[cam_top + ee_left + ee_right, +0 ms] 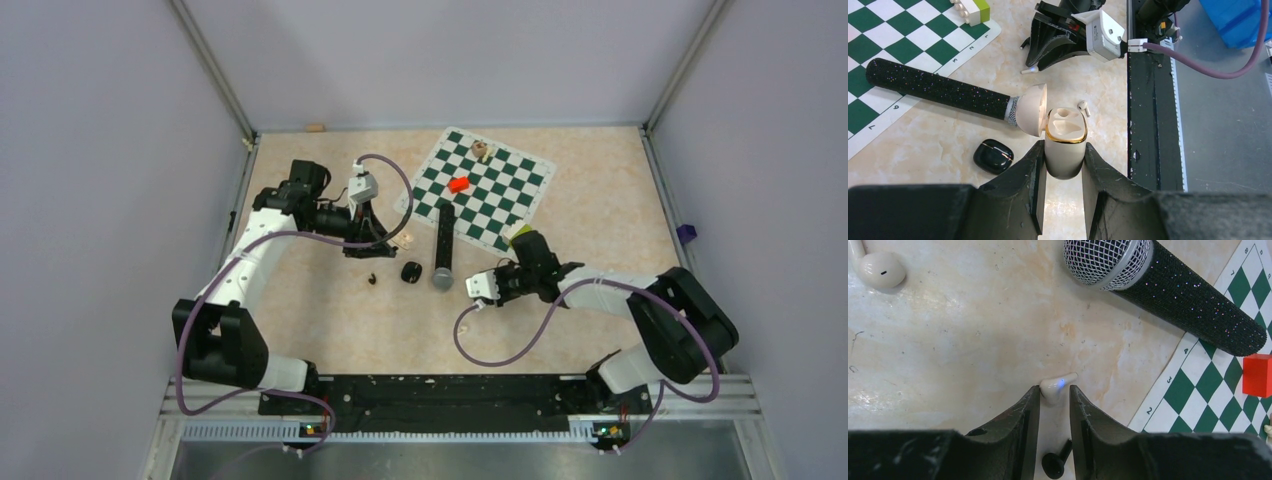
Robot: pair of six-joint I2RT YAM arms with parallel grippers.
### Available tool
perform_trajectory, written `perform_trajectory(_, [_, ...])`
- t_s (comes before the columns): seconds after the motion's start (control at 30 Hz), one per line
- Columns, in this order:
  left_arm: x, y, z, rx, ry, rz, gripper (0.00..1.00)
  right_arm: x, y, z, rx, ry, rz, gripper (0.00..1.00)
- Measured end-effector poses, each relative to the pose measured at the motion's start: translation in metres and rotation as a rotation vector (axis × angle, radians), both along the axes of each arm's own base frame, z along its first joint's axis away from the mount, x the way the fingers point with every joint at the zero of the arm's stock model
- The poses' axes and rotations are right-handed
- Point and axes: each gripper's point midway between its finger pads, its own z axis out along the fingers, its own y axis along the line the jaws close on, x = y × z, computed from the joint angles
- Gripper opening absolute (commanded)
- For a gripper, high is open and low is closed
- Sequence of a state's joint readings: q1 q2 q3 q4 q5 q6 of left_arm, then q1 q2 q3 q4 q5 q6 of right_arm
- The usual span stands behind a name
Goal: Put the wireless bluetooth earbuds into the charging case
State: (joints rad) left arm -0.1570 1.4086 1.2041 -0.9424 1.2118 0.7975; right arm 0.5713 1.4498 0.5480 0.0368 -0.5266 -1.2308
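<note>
Two grippers, left to right. My left gripper (1063,146) clamps the off-white, gold-rimmed charging case (1065,131), which stands upright with its lid open. My right gripper (1054,388) brackets one off-white plastic earbud (1050,387) near the black glitter microphone (1168,287); whether it is pinched, I cannot tell. A second off-white earbud (879,269) lies apart on the beige marbled tabletop (973,340).

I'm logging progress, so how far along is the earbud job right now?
Done: the left gripper clamps the off-white charging case, lid open, nothing seated inside. In hand: the right gripper straddles one off-white earbud; grip unclear. Left: seat it, then the second off-white earbud lying loose.
</note>
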Motion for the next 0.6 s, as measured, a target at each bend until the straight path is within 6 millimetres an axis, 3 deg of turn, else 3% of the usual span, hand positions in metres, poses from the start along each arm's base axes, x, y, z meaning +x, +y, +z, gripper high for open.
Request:
perform_trajectory(0.23, [-0.0004,-0.0004,0.0001,-0.001,0.002,-0.001,0.0,0.0006,0.0007,-0.0012,-0.002,0.007,-0.006,0.1])
perform_trajectory(0.6, [-0.0001,-0.0025,-0.0019,-0.001,0.004,-0.001,0.0,0.0039,0.0033,0.0035,0.01,0.078,-0.073,0.04])
